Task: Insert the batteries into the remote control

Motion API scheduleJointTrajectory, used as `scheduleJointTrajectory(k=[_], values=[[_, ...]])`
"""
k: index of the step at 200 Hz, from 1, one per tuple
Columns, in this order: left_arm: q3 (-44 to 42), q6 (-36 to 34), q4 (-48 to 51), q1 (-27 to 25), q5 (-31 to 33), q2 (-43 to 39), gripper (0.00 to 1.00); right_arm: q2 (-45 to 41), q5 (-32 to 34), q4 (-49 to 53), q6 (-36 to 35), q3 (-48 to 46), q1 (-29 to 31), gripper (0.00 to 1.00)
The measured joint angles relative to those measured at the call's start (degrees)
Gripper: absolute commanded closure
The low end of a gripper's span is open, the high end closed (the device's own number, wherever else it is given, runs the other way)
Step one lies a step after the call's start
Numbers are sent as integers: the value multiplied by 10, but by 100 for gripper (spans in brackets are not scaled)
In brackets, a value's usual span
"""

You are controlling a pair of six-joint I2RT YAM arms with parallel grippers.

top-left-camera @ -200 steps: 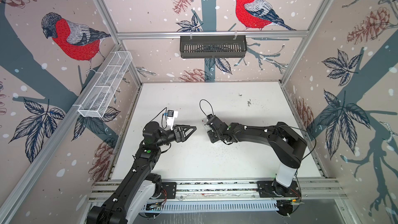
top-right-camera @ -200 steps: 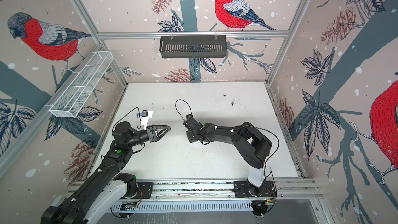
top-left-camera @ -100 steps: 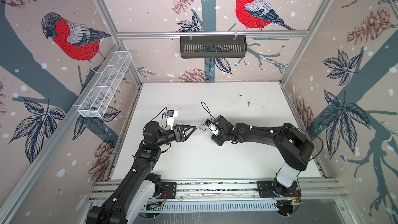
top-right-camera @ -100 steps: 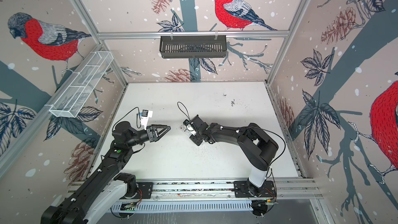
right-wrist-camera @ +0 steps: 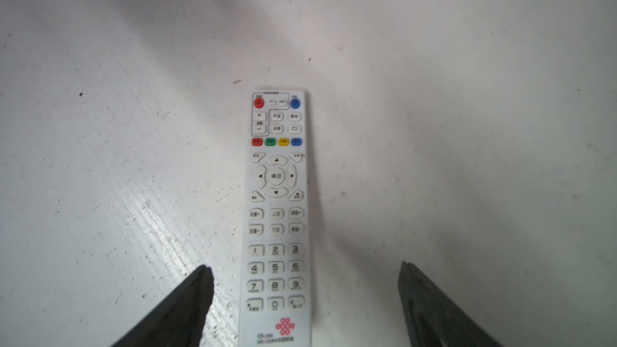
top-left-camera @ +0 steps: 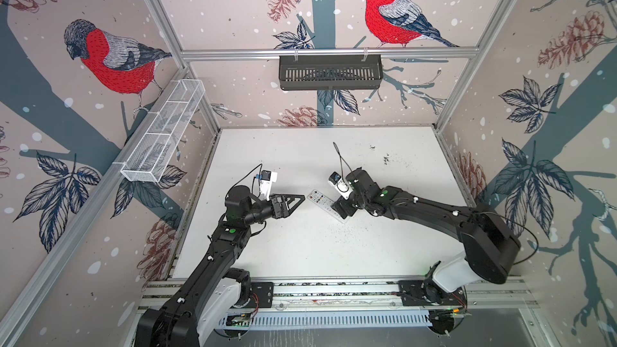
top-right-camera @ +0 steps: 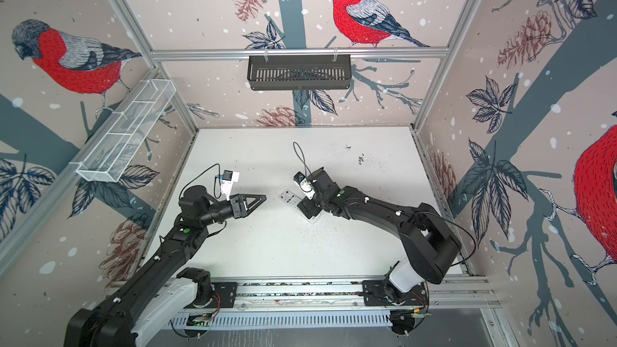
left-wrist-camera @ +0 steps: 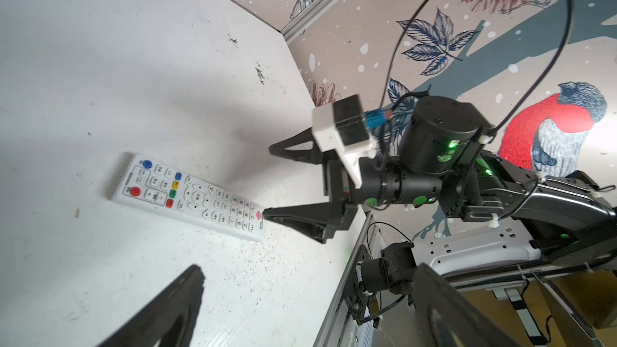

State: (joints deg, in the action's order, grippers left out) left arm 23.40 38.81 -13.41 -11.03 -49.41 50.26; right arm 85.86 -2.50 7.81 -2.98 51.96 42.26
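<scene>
Your remote control [right-wrist-camera: 276, 215] lies flat on the white bench [top-left-camera: 300, 248], buttons up, about mid-bench. Its coloured-button end points far-left and its logo end near-right. Your right end effector [right-wrist-camera: 304, 269] hangs over the logo end, released, jaws spread wide on either side of the remote. They seem clear of its edges, though that view is soft. Your left end effector [top-left-camera: 295, 200] hovers near the remote's left, also released and empty.

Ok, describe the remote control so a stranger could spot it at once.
On the white table, look near the middle. The remote control lies face up beneath the open right gripper. It is a slim white bar with coloured buttons; nothing else there has buttons.
</scene>
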Motion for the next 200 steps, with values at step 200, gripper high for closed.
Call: scheduleJointTrajectory(k=[200], values=[[-5,-198,-80,12,840,168,4,-52,183,-506,60,-291,-372,0]])
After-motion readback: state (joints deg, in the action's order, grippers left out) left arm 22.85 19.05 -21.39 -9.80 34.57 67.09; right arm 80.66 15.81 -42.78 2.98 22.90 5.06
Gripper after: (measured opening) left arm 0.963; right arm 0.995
